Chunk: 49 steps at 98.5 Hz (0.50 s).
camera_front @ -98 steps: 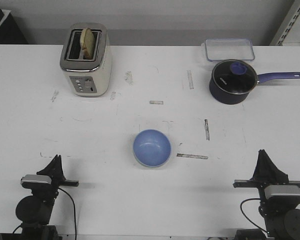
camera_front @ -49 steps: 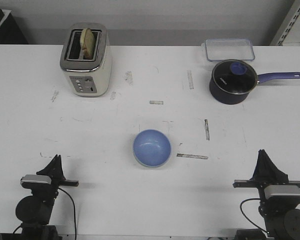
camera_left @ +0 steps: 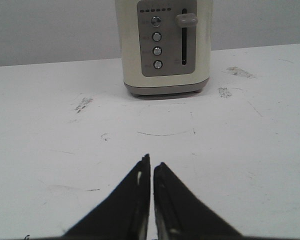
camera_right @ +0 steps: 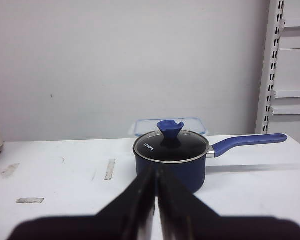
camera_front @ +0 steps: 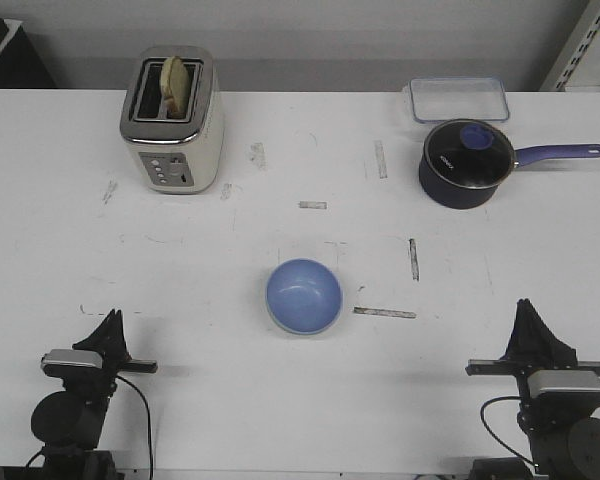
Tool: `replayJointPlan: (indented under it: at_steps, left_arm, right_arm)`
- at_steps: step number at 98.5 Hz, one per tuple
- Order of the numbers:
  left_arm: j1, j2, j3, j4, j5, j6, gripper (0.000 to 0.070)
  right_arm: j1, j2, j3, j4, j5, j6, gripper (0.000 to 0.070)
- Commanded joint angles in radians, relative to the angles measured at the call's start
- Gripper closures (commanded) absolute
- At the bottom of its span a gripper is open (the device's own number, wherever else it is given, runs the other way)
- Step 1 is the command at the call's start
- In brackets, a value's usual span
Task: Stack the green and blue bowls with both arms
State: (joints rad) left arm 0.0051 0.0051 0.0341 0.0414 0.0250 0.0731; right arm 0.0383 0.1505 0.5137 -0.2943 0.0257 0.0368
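The light blue bowl (camera_front: 303, 294) sits upright in the middle of the table. A thin pale edge shows under its near rim. I cannot tell whether that is the green bowl, and no separate green bowl is in view. My left gripper (camera_front: 111, 316) is shut and empty at the near left, well apart from the bowl. In the left wrist view it (camera_left: 151, 162) points at the toaster. My right gripper (camera_front: 527, 306) is shut and empty at the near right. In the right wrist view it (camera_right: 155, 169) points at the saucepan. Neither wrist view shows a bowl.
A cream toaster (camera_front: 172, 120) with bread in it stands at the far left; it also shows in the left wrist view (camera_left: 164, 46). A dark navy lidded saucepan (camera_front: 465, 163) with a long handle and a clear lidded container (camera_front: 458, 99) are at the far right.
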Motion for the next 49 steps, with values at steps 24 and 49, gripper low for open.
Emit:
replayJointPlan:
  at_steps: [24, 49]
  left_arm:
    - [0.000, -0.002, -0.021, 0.012, -0.001, 0.013, 0.0699]
    - [0.000, -0.002, -0.021, 0.011, -0.001, 0.013, 0.0699]
  right_arm:
    - [-0.095, -0.040, -0.207, 0.112, -0.003, -0.055, 0.0700]
    - [-0.096, -0.153, -0.453, 0.194, -0.022, -0.031, 0.0700]
